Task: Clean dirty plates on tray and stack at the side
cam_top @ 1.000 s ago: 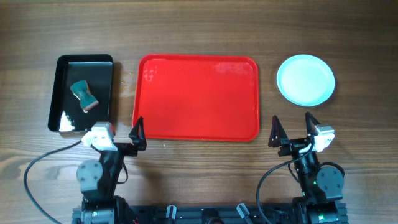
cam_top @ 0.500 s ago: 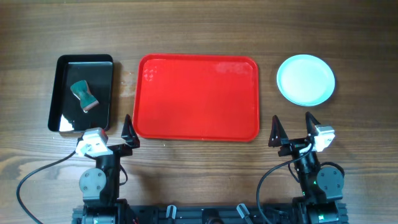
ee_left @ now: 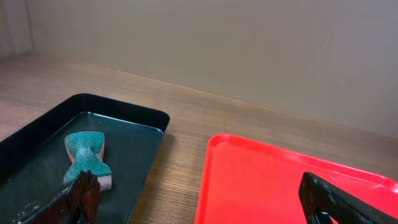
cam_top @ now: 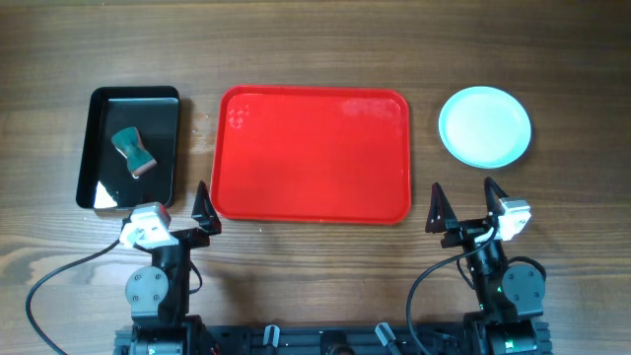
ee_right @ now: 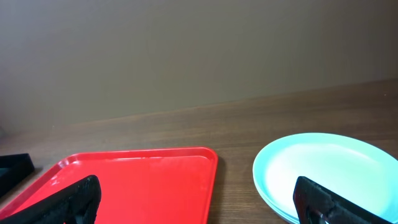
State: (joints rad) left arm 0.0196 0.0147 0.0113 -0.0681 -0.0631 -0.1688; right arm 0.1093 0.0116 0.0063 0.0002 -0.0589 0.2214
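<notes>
The red tray [cam_top: 311, 156] lies in the middle of the table with nothing on it; it also shows in the left wrist view [ee_left: 267, 186] and the right wrist view [ee_right: 137, 180]. The pale blue plates [cam_top: 484, 126] sit in a stack on the table right of the tray, also in the right wrist view [ee_right: 323, 168]. My left gripper [cam_top: 180, 219] is open and empty near the tray's front left corner. My right gripper [cam_top: 463, 207] is open and empty in front of the plates.
A black glossy tray [cam_top: 130, 148] stands left of the red tray and holds a teal sponge [cam_top: 132, 151], also seen in the left wrist view [ee_left: 87, 157]. A plain wall rises behind the table's far edge.
My left gripper has drawn back and to the left from the red tray's front left corner. The right arm has not moved.
</notes>
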